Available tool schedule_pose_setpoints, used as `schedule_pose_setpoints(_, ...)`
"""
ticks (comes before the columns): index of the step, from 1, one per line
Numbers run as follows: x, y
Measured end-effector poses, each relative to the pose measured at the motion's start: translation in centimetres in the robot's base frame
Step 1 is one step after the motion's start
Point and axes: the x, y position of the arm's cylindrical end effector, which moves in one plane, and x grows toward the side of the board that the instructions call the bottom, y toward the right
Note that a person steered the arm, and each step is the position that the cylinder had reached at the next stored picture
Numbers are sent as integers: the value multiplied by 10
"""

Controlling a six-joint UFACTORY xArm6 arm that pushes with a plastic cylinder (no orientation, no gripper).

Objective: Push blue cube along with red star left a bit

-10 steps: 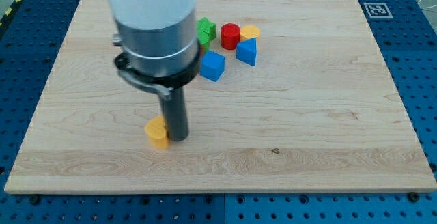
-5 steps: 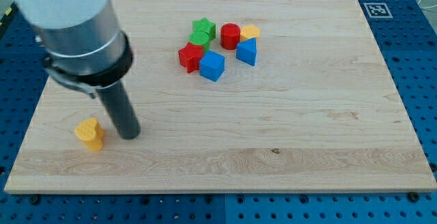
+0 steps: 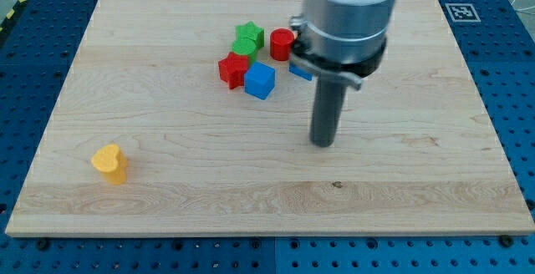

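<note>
1. The wooden board [image 3: 418, 140] fills most of the frame, lying on a blue perforated table [image 3: 518, 98]; a small black-and-white marker [image 3: 459, 12] sits at the board's upper right corner.
2. The arm's grey cylinder body [image 3: 347, 15] comes down from the top edge, right of centre, and narrows into the dark rod.
3. My tip [image 3: 323, 144] rests on the board just right of the frame's centre, apart from every block; it lies below and to the right of the blue cube. There are no jaws on this rod, so nothing is grasped or released.
4. The blue cube [image 3: 260, 81] sits in the upper middle of the frame, touching the red star [image 3: 233, 69] on its left.
5. The green star [image 3: 248, 37] stands just above the red star.
6. The red cylinder [image 3: 281, 43] is to the right of the green star, partly hidden by the arm.
7. A sliver of another blue block [image 3: 299, 71] shows beside the rod; its shape cannot be made out.
8. The yellow heart-shaped block [image 3: 109, 162] lies alone at the lower left, well apart from the cluster.
</note>
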Motion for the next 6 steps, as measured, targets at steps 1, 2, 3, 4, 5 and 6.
schedule_pose_setpoints(1, -30, -5)
schedule_pose_setpoints(2, -34, -50)
schedule_pose_setpoints(3, -61, -46)
schedule_pose_setpoints(4, -86, -30)
schedule_pose_setpoints(5, -91, -59)
schedule_pose_setpoints(6, -89, -85)
